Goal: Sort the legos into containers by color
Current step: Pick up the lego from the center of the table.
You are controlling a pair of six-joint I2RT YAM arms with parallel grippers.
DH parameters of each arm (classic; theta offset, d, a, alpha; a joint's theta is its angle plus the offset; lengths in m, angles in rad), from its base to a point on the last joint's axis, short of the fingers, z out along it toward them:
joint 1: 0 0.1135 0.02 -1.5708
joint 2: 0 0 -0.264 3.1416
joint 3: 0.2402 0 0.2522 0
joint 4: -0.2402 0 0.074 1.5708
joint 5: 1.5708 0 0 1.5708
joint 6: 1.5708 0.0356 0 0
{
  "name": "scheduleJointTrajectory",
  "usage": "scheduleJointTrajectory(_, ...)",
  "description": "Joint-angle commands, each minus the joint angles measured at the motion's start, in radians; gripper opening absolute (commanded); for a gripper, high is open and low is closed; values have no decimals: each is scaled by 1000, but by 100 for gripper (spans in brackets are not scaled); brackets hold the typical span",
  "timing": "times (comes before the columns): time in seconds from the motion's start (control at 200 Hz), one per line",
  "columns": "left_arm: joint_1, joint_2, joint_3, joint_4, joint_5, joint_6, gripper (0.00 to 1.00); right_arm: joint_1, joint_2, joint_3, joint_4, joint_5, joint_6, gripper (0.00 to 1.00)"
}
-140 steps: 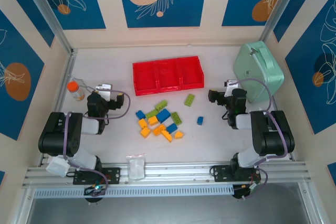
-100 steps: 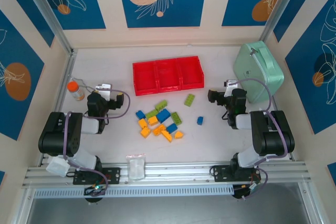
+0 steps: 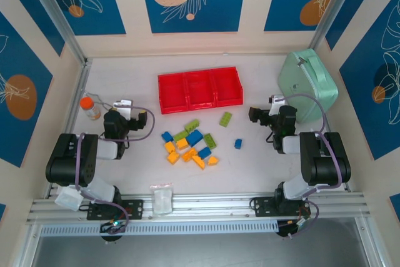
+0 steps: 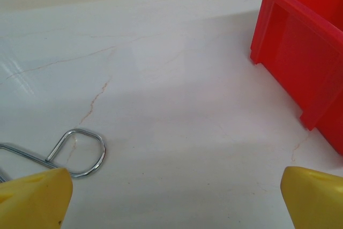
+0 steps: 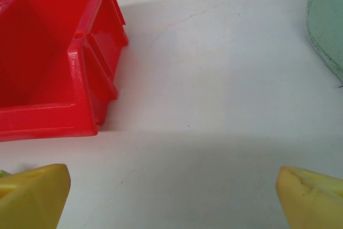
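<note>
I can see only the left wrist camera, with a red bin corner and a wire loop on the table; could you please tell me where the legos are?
Observer: The legos lie loose on the table, clustered between the two arms on the near side of the red containers.
Operator: Thank you. Has any brick gone into a bin?
Observer: None that I can see. From above, all three compartments look empty.
Operator: And how is the right gripper placed?
Observer: The right gripper is open and holds nothing. It sits low over the table, between the containers' right end and the mint-green case.
</note>
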Motion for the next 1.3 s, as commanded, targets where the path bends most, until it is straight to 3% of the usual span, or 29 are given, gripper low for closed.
scheduleJointTrajectory(0.0, 10, 1, 14, 13, 16, -19, 99, -5, -10, 11, 26, -36, 10, 99)
scheduleJointTrajectory(0.075, 10, 0, 12, 13, 13, -16, 99, 7, -12, 11, 25, -13, 4, 99)
scheduleJointTrajectory(0.145, 7, -1, 12, 13, 8, -13, 99, 16, -42, 8, -1, 109, 42, 99)
scheduleJointTrajectory(0.275, 5, -3, 8, 16, 5, -13, 99, 21, -113, -56, 66, 194, 69, 99)
scheduleJointTrajectory(0.38, -21, -95, -10, -14, -62, -1, 99, -4, -332, 35, -343, 261, 190, 99)
scheduleJointTrajectory(0.47, -66, -283, 86, -362, -166, -37, 99, -69, -477, 199, -790, 327, 501, 99)
scheduleJointTrajectory(0.555, -77, -403, 186, -654, -207, -181, 99, -164, -540, 303, -972, 122, 577, 99)
scheduleJointTrajectory(0.64, -85, -488, 226, -836, -223, -326, 99, -180, -555, 388, -1097, -15, 625, 99)
scheduleJointTrajectory(0.77, -103, -596, 307, -1156, -148, -450, 99, -101, -491, 596, -1394, -82, 629, 99)
scheduleJointTrajectory(0.885, -127, -673, 384, -1398, -58, -465, 99, 8, -388, 742, -1589, -123, 627, 100)
scheduleJointTrajectory(0.97, -141, -737, 420, -1505, 9, -392, 99, 142, -319, 783, -1629, -38, 635, 99)
scheduleJointTrajectory(1.03, -153, -778, 438, -1559, -2, -397, 99, 226, -253, 805, -1652, 34, 651, 99)
scheduleJointTrajectory(1.07, -153, -801, 442, -1574, 47, -399, 99, 270, -194, 827, -1672, 57, 661, 99)
scheduleJointTrajectory(1.296, -157, -880, 520, -1766, 238, -336, 99, 425, 123, 964, -1741, 125, 704, 100)
